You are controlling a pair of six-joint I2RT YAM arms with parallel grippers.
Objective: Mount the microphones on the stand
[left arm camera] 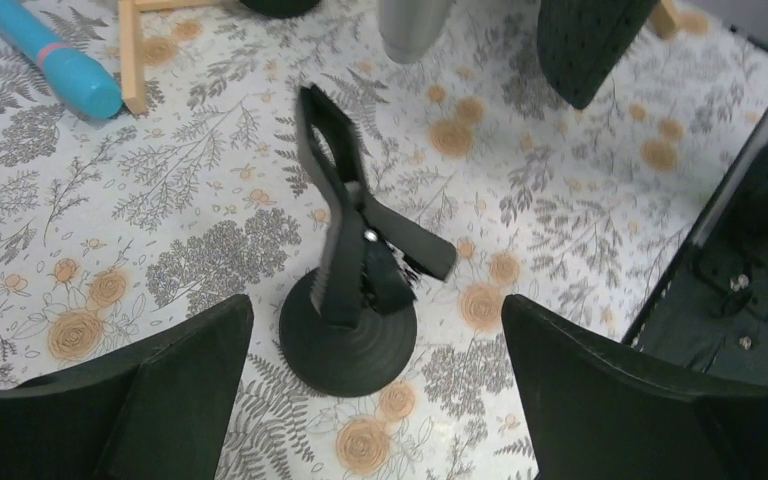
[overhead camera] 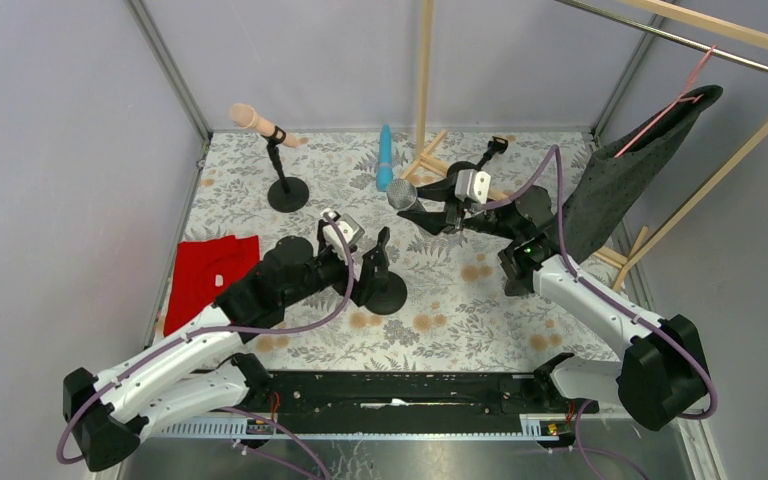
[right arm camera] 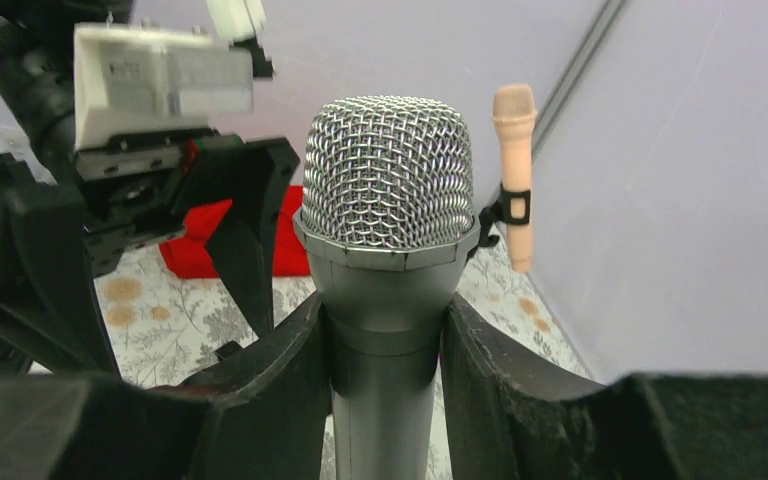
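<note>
My right gripper (right arm camera: 385, 370) is shut on the neck of the silver-grey microphone (right arm camera: 388, 190), holding it in the air at mid-table (overhead camera: 403, 195). The peach-pink microphone (overhead camera: 255, 120) sits clipped in a stand (overhead camera: 288, 194) at the back left. Flat on the floral cloth at the back lies the cyan-blue microphone (overhead camera: 385, 158), also visible in the left wrist view (left arm camera: 50, 55). A black stand (left arm camera: 345, 330) with an empty clip (left arm camera: 325, 160) stands just ahead of my left gripper (left arm camera: 375, 400), which is open with nothing between its fingers (left arm camera: 160, 380).
A red cloth (overhead camera: 210, 275) lies at the left edge. A wooden rack (overhead camera: 423, 70) rises at the back, its foot (left arm camera: 132, 50) beside the blue microphone. A dark cloth (overhead camera: 620, 180) hangs from a pink hanger on the right. Another black stand (overhead camera: 495, 150) is behind the right gripper.
</note>
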